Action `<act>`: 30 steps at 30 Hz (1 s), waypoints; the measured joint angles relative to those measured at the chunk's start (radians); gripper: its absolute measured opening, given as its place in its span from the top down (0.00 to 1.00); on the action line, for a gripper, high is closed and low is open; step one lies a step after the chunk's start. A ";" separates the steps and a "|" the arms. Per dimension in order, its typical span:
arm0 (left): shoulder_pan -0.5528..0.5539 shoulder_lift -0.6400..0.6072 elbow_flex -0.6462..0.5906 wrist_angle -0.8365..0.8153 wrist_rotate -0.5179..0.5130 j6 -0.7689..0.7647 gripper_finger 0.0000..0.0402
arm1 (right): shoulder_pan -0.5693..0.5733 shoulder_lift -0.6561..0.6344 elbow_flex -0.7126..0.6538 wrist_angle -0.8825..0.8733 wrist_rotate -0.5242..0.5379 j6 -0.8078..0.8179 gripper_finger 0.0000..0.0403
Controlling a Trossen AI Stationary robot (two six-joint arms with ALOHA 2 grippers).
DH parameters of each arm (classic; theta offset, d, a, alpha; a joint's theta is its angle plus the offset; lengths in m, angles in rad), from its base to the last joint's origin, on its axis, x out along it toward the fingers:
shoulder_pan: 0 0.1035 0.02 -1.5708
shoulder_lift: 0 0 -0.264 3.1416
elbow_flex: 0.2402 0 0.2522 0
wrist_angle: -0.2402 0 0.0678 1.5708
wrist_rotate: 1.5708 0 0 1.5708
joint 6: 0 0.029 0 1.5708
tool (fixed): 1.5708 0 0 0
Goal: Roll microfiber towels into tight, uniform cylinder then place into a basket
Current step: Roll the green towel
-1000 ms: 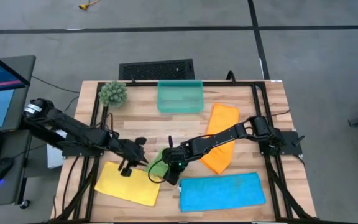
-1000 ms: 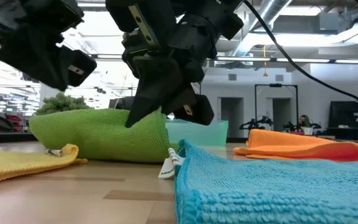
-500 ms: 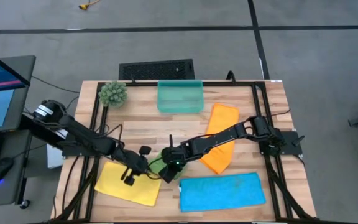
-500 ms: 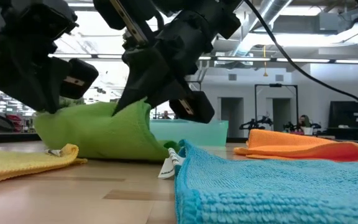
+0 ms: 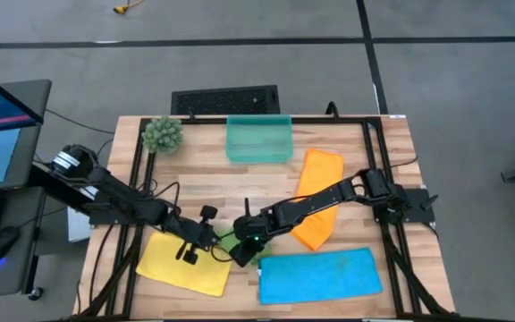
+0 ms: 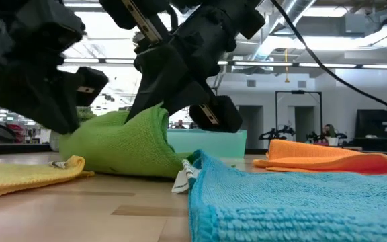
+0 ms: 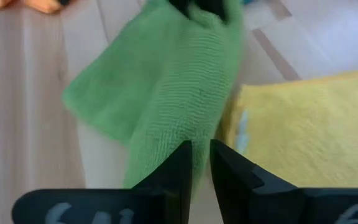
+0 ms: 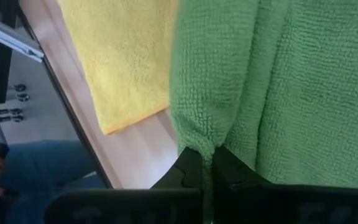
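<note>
The green microfiber towel (image 5: 229,240) lies bunched into a loose roll (image 6: 119,144) on the table, between the yellow towel (image 5: 181,265) and the blue towel (image 5: 320,274). My left gripper (image 7: 201,158) is slightly open at its left end. My right gripper (image 8: 205,163) is shut on its right end, which stands raised (image 6: 154,115). The orange towel (image 5: 316,211) lies flat under my right arm. At the far edge stands the teal basket (image 5: 259,139). My left gripper holds its two fingers slightly apart at the green towel's left end (image 7: 194,134), slanting down from the table's left. That end rests on the table beside the yellow towel's edge. My right gripper pinches a fold of the towel's right end (image 8: 197,134) between its two fingers, slanting down from the right. The fold is lifted, while the towel's underside stays on the table.
A spiky green plant ball (image 5: 162,134) sits at the far left corner. The blue towel's edge (image 6: 200,168) lies right beside the green roll, and the yellow towel (image 6: 25,176) lies on its other side. Bare wood (image 5: 213,183) shows between the roll and the basket.
My left gripper has come down and toward the table's near edge at the green towel's left end. My right gripper has rolled at the wrist without shifting place. The towel's right end has turned up into a raised fold, and the lump has drawn shorter.
</note>
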 joint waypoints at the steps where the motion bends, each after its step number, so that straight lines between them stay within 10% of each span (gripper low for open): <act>1: 0.006 0.003 0.000 0.002 0.000 0.000 0.87 | 0.003 0.000 0.000 0.000 0.000 0.000 0.96; 15: 0.070 -0.067 0.000 0.045 0.031 0.036 0.87 | 0.018 0.000 0.000 -0.073 0.027 -0.021 0.96; 30: 0.262 -0.030 0.012 0.129 0.345 0.257 0.87 | 0.052 0.000 0.000 -0.097 0.050 -0.115 0.96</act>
